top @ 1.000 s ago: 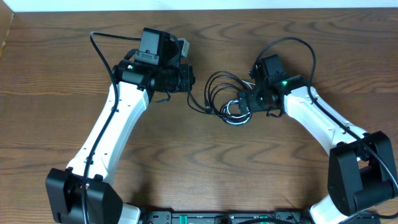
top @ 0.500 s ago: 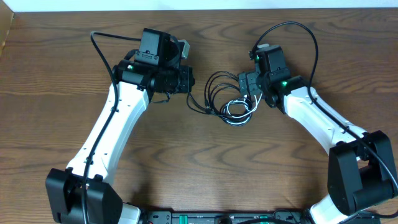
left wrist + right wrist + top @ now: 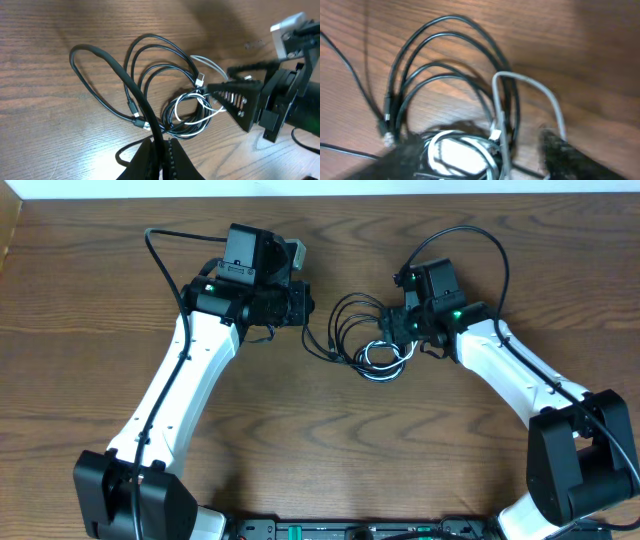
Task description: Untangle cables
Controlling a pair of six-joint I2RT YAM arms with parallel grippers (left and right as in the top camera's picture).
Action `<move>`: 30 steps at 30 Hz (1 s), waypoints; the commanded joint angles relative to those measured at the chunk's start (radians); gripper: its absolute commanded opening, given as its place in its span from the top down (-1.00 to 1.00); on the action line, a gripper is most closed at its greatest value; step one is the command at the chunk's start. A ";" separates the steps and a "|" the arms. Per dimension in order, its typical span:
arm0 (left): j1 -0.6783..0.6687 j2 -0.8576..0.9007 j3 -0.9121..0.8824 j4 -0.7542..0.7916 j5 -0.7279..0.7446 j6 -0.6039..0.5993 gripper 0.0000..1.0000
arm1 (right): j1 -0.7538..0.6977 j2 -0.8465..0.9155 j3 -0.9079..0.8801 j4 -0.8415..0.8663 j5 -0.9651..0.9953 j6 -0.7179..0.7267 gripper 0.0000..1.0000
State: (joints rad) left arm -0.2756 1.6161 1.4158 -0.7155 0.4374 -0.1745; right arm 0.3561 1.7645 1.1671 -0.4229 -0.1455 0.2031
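Dark wood-grain table (image 3: pixel 330 450), pale strip (wall or floor) along top edge (image 3: pixel 330 188)

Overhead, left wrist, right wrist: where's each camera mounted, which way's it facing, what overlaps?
Overhead: fixed above the table, looking straight down; both arms, left gripper, right gripper, cables between.
Left wrist: on the left arm, looking along its fingers across the tangle toward the right gripper; fingers clamp a black cable.
Right wrist: on the right arm, looking down close; its open fingers, blurred, straddle the white coil.
Shared: all three show the cables, white coil included.
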 commanded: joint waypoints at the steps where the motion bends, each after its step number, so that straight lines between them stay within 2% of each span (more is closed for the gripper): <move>1: 0.001 0.022 -0.006 0.004 -0.013 0.024 0.85 | 0.008 0.005 0.002 -0.033 -0.037 0.029 0.09; 3: 0.001 0.027 -0.006 0.002 -0.012 0.024 0.85 | 0.008 0.005 0.002 -0.051 -0.037 0.029 0.20; 6: 0.001 0.028 -0.006 0.002 -0.012 0.024 0.85 | 0.007 0.005 0.001 -0.061 -0.036 0.036 0.10; 12: 0.001 0.028 -0.006 0.004 -0.012 0.024 0.85 | 0.006 0.005 -0.012 -0.060 0.005 0.049 0.17; 19: 0.001 0.028 -0.006 0.003 -0.012 0.024 0.84 | 0.005 0.005 -0.059 0.026 0.028 0.067 0.58; 21: 0.001 0.028 -0.006 0.003 -0.012 0.024 0.85 | 0.005 0.005 -0.066 0.047 0.028 0.067 0.80; 22: 0.001 0.028 -0.006 0.003 -0.012 0.024 0.84 | 0.005 0.005 -0.066 0.048 0.029 0.074 0.98; 24: 0.001 0.028 -0.006 0.003 -0.012 0.024 0.85 | 0.004 -0.004 -0.060 0.056 0.032 0.122 0.98; 30: 0.001 0.028 -0.006 -0.006 -0.013 0.024 0.84 | -0.081 -0.137 0.086 -0.007 -0.078 0.126 0.98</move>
State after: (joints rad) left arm -0.2756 1.6341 1.4158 -0.7170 0.4347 -0.1741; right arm 0.3374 1.7470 1.1374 -0.4057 -0.1482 0.3050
